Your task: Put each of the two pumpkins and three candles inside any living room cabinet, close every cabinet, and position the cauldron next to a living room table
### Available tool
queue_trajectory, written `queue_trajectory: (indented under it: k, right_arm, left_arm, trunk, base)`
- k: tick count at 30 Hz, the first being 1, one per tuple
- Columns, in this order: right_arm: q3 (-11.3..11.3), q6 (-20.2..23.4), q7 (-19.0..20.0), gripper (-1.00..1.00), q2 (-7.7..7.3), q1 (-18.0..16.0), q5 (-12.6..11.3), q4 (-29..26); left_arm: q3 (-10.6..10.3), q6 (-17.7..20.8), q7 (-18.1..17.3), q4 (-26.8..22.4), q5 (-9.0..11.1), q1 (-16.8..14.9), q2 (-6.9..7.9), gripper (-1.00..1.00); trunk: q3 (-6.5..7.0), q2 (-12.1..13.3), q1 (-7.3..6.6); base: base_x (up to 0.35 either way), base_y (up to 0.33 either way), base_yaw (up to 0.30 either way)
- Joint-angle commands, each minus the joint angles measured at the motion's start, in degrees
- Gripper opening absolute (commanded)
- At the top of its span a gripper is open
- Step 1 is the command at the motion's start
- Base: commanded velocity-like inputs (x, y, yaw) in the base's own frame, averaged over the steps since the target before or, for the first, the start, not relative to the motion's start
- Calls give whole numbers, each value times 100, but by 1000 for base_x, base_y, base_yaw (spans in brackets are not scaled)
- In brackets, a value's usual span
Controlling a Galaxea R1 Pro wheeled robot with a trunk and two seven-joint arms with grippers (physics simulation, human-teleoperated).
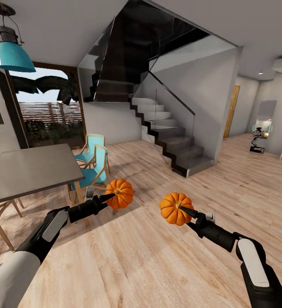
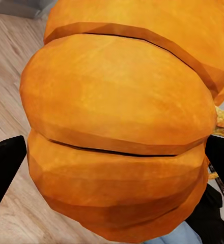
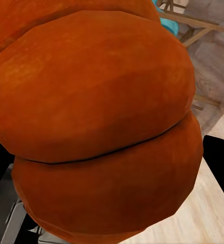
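In the head view, both arms are reaching forward over a wood floor (image 1: 149, 265), each carrying a pumpkin in the air. The left gripper (image 1: 111, 196), left of centre in the lower half of the frame, is clamping the left pumpkin (image 1: 120, 193), its dark fingers pressing into the near side of the fruit. The right gripper (image 1: 184, 210), right of centre and slightly lower, is holding the right pumpkin (image 1: 176, 208) the same way, with the stem facing the camera. The two pumpkins are hanging well apart, with bare floor between and below them.

In the left wrist view, the left pumpkin (image 2: 122, 132) is bulging close to the lens, its ribs running across, with black fingers (image 2: 5, 168) showing at both edges of the frame, touching its flanks. In the right wrist view, the right pumpkin (image 3: 96, 127) is looking darker orange, again sitting between black fingers (image 3: 221, 162) at the frame's sides.

At the left edge of the head view, a grey worktop (image 1: 25, 171) is standing with teal chairs (image 1: 92, 160) just beyond its far corner. A teal lamp (image 1: 13, 53) is hanging in the upper left. A staircase (image 1: 166, 128) with glass railing is rising at centre. At the far right, a mirror (image 1: 265, 117) is showing the robot's small reflection.
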Motion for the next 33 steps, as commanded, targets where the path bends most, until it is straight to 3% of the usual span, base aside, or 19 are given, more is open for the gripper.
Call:
queue_trajectory:
  k: [1,21,33]
  right_arm:
    - [-10,26,60,-100,2,-5,43,1]
    - [-30,-331,7,-100,43,-5,192,162]
    - [-27,-334,6,-100,43,-5,193,163]
  left_arm:
    - [-13,35,4,1,49,-5,5,-100]
    - [4,44,9,-4,50,46,20,-100]
    - [5,36,17,-3,49,46,20,-100]
  trunk:
    - [-6,-4,0]
    - [-4,-4,0]
    - [44,-4,0]
  base:
    - [0,0,0]
    - [0,0,2]
    - [0,0,157]
